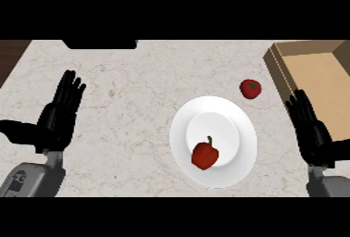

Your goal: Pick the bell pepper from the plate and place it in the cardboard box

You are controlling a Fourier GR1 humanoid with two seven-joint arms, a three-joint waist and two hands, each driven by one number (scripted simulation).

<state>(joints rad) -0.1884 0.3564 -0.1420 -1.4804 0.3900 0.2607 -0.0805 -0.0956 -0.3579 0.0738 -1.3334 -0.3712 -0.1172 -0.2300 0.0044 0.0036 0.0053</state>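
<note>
Cardboard box (321, 76) cut off at right edge; bell pepper (205, 155) on plate (236, 113); both hands' fingers straight, empty.

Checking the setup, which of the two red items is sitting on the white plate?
The red bell pepper with the dark stem; the round red tomato lies on the counter beyond the white plate.
</note>
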